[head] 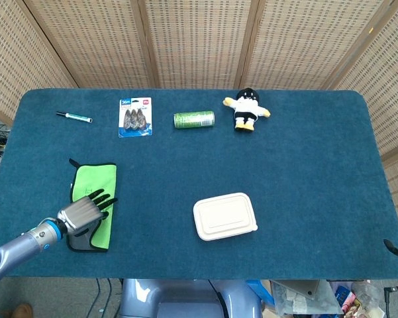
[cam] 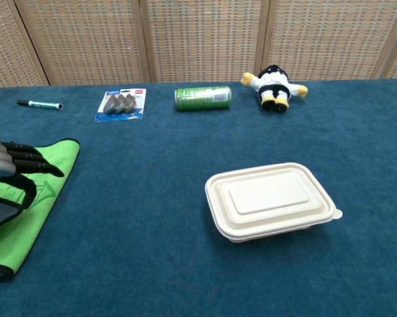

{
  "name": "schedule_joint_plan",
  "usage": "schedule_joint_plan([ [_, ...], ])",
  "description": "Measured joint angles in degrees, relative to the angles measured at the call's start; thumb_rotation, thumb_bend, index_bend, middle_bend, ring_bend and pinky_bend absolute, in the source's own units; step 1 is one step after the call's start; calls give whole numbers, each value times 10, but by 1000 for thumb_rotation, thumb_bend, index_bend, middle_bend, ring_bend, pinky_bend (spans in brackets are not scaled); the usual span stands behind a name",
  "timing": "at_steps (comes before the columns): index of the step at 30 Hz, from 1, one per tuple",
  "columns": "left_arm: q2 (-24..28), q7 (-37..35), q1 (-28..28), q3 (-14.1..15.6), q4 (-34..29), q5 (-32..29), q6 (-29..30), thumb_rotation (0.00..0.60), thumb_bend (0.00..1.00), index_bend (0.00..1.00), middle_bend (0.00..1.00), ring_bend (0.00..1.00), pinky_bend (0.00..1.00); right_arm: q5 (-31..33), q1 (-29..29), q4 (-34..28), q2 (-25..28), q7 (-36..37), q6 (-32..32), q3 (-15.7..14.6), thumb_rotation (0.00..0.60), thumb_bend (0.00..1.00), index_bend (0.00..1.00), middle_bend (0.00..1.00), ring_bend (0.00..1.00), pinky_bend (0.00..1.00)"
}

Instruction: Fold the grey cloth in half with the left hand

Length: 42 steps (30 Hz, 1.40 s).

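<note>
While the left hand point(head: 83, 211) hangs over the cloth point(head: 97, 192) with its fingers spread and nothing held, a few things could go wrong. If only the top layer is pinched, the cloth could be dragged along the desk point(head: 304, 165) and not lifted. If the edge is gripped too loosely, it could slip out and drop back in a heap. If the corners are not lined up, a crooked fold would be made. The cloth is seen near the front left of the desk, well apart from the other things. A bright green face is shown on top, a dark trim runs round the edge, and a grey bit is seen at the near end under the hand. It lies flat and looks long and thin, so it may be folded once already, but that cannot be told for sure. It looks soft and floppy. The right hand can hardly be seen; only a dark tip shows at the far right edge in the head view, so its state cannot be told.
</note>
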Motion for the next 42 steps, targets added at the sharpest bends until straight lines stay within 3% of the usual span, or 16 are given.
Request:
schedule_joint_plan([
  [14, -30, -1, 6, -8, 30, 20, 6, 600, 351, 343, 0, 0, 0, 3, 0, -1, -1, -3, 0, 0, 600, 0, 0, 0, 0, 0],
  [24, -29, -11, 10, -7, 33, 23, 6, 600, 351, 500, 0, 0, 0, 3, 1, 0, -1, -3, 0, 0, 600, 0, 0, 0, 0, 0],
  [42, -19, -45, 29, 13, 43, 49, 30, 600, 351, 622, 0, 0, 0, -2, 0, -4, -1, -5, 1, -3, 600, 0, 0, 0, 0, 0],
])
